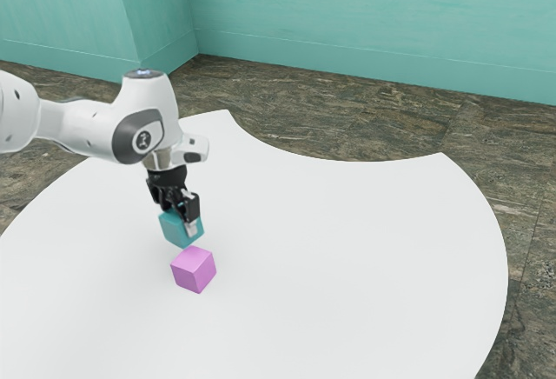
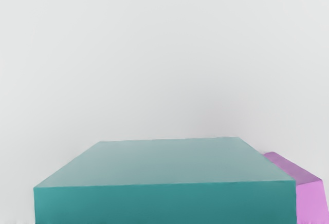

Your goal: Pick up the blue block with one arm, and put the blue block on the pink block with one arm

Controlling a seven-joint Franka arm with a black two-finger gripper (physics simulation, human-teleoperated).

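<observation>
Exterior view: the white arm (image 1: 82,127) is reaching down over the pink block (image 1: 193,269), which is sitting on the white tabletop (image 1: 365,249). The black jaws are gripping the blue block (image 1: 178,229) from two sides and holding it clear of the tabletop. It is hanging just above the pink block, a little toward the exterior view's left of it. Whether the blue block's underside is touching the pink block's top is not clear from this angle.

Wrist view: the blue block (image 2: 164,183) is looming large just under the hand. A strip of the pink block (image 2: 303,190) is showing past one side of it, lying lower than the blue block's top face. The pale tabletop (image 2: 164,54) is spreading out beyond the pink block.
</observation>
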